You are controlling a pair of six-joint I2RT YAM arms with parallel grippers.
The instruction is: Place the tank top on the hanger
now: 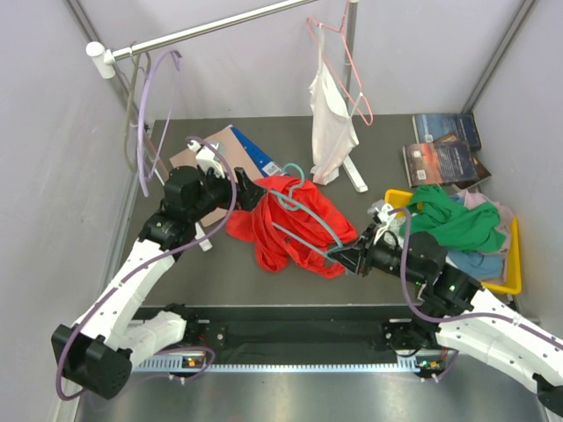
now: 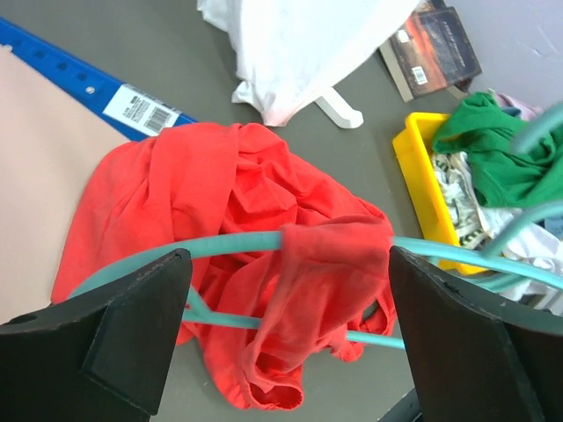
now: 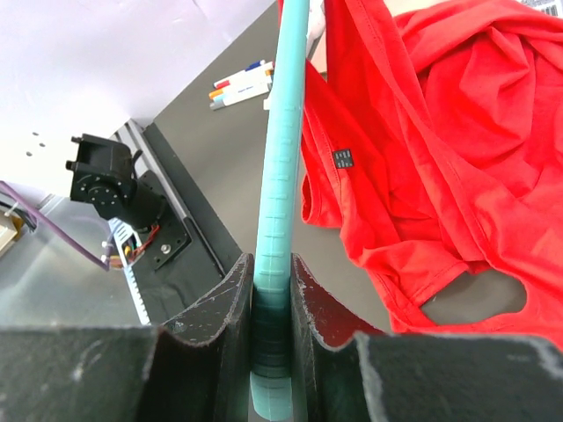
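My left hand (image 1: pixel 251 195) stands wide apart, its fingers (image 2: pixel 132 334) on either side of the hanger (image 1: pixel 312 218) and not pinching it. A fold of the tank top (image 1: pixel 273 236) hangs over the hanger's arm between them. The wall is close on my left, with a lavender hanger (image 1: pixel 145 114) on the rail above. The tank top lies bunched on the surface (image 1: pixel 220 281) midway between my arms, with the hanger slanting across it and bare surface on its near side. My right hand (image 1: pixel 347 258) is clamped on the hanger's lower end. Just right of it a yellow bin (image 1: pixel 513 264) holding a green garment (image 1: pixel 457 220) crowds that side
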